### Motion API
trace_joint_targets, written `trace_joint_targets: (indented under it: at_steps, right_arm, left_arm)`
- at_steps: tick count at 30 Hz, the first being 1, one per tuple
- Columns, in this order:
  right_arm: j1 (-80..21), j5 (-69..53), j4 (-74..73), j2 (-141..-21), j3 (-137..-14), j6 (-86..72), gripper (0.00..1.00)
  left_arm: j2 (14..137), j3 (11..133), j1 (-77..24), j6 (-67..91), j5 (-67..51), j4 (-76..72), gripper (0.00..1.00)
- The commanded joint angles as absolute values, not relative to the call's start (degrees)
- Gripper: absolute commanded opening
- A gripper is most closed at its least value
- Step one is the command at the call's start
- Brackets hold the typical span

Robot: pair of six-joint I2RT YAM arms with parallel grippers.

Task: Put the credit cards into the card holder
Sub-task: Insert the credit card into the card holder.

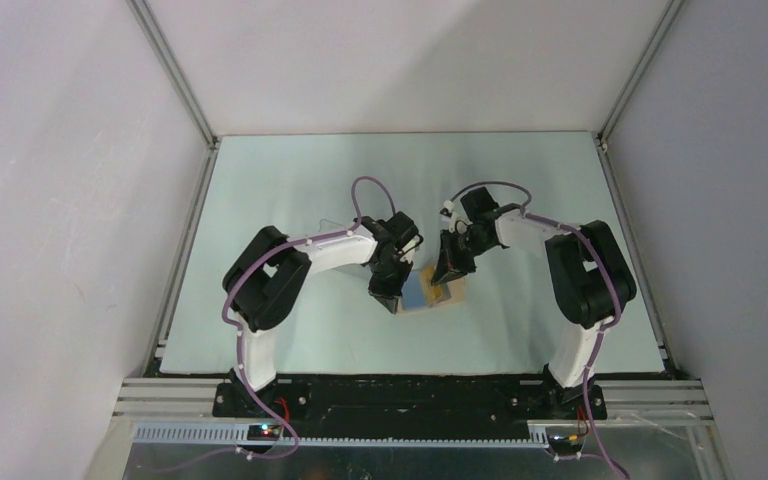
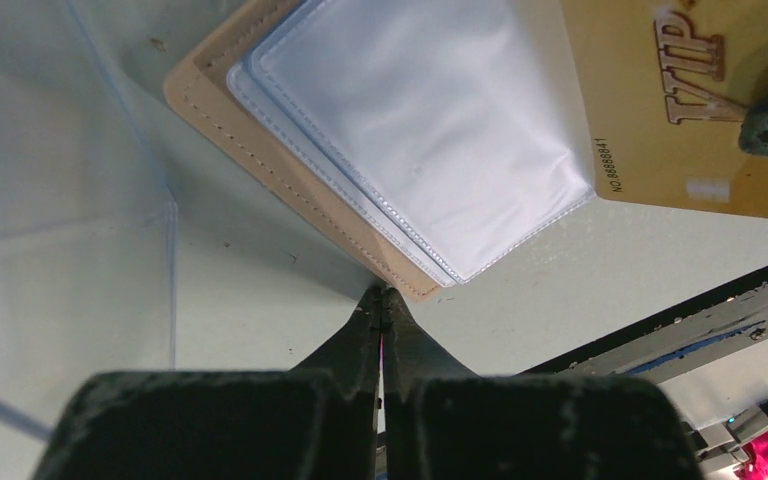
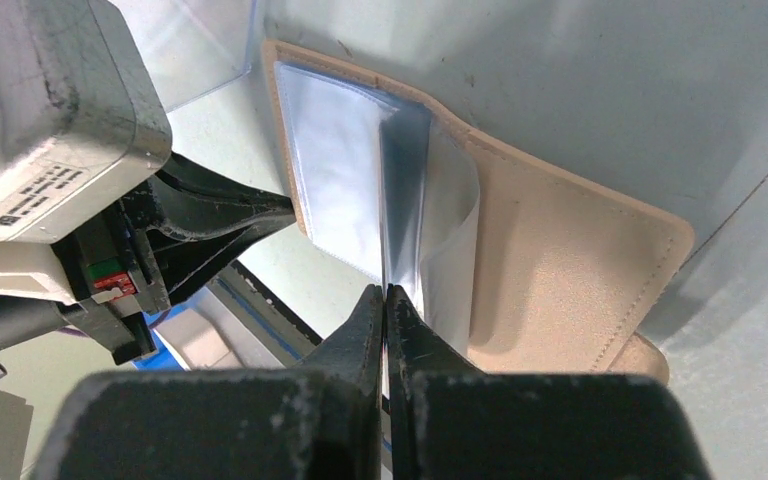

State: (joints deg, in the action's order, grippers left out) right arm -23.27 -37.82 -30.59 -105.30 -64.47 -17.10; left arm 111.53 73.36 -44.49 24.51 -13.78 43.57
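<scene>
One card holder [image 1: 432,293] — open, long axis left-right

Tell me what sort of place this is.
Probably a lab robot test cell: plain white walls on a metal frame, a left arm and a right arm bolted at the table edge.

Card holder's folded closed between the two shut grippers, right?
No. The card holder lies open with its clear sleeves showing, as the right wrist view shows. It does sit between the left gripper and the right gripper, both shut.
</scene>
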Motion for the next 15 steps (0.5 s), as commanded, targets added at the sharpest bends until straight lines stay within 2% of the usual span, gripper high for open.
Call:
trace_joint_targets:
  at_steps: [1,15]
  right_arm:
    - [-22.82,-39.16,-27.65,-104.67,-63.68,-16.81,0.0]
    - [-20.49,-38.22,-22.57,-107.35,-60.66,-15.05,0.0]
  left_arm:
    - [113.47,73.86,-44.96,24.15,-12.31,42.36,0.0]
    - [113.47,73.92,-44.94,24.33,-12.55,42.33,0.0]
